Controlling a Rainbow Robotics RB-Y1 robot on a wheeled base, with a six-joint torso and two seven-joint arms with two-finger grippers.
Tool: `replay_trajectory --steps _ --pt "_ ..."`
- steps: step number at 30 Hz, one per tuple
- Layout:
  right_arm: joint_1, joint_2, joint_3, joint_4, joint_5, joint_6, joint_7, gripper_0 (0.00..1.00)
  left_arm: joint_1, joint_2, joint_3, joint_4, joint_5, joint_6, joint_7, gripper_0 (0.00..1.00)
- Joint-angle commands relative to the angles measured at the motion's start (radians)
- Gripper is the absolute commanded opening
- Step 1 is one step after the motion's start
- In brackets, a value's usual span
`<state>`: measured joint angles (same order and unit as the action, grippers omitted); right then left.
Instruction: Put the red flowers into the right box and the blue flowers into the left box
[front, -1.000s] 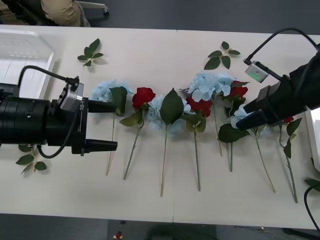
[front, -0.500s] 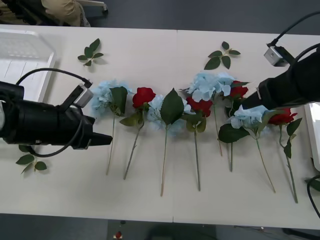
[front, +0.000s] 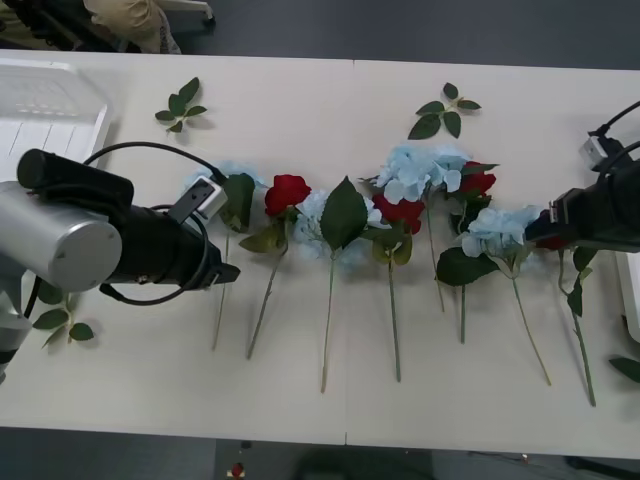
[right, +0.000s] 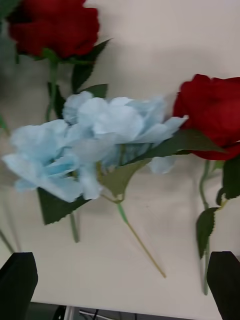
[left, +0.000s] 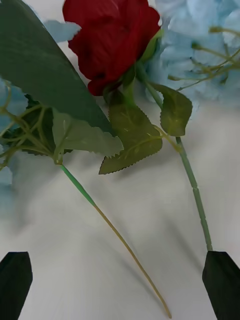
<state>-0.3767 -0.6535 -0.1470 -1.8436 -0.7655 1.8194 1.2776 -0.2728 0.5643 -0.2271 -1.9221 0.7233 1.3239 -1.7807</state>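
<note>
Two grippers hang spread and empty over a row of flowers across the tabletop's middle: the left gripper above the leftmost blue flower's stem, the right gripper above a blue flower beside a red rose near the right edge. Each should probably descend squarely astride one bare stem, clear of neighbouring leaves. Left box sits at the far left corner.

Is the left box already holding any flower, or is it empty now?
Empty, as far as visible: the left box shows only its bare ribbed bottom, and the blue flowers and red flowers lie on the table.
</note>
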Motion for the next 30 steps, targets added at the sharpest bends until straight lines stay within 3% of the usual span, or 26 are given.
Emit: replay_trajectory --steps 1,13,22,26,28,30 --pt "0.038 -0.074 -0.013 0.018 -0.003 -0.077 0.02 1.0 -0.049 -0.009 -0.035 0.083 -0.025 -0.041 0.02 1.0" --pt "0.114 -0.117 -0.003 0.109 0.025 -0.275 0.082 1.0 -0.157 -0.04 -0.159 0.293 -0.065 -0.077 0.006 0.97" --pt "0.113 -0.182 0.133 0.187 0.02 -0.457 0.101 1.0 -0.217 -0.058 -0.229 0.396 -0.097 -0.1 0.0 0.92" --pt "0.114 -0.187 0.161 0.211 0.017 -0.499 0.112 1.0 -0.218 -0.067 -0.23 0.408 -0.116 -0.1 0.0 0.44" --pt "0.113 -0.187 0.175 0.216 0.017 -0.516 0.123 1.0 -0.22 -0.073 -0.23 0.411 -0.128 -0.1 0.0 0.14" --pt "0.113 -0.189 0.182 0.225 0.017 -0.523 0.131 1.0 -0.218 -0.077 -0.23 0.413 -0.136 -0.1 0.0 0.03"
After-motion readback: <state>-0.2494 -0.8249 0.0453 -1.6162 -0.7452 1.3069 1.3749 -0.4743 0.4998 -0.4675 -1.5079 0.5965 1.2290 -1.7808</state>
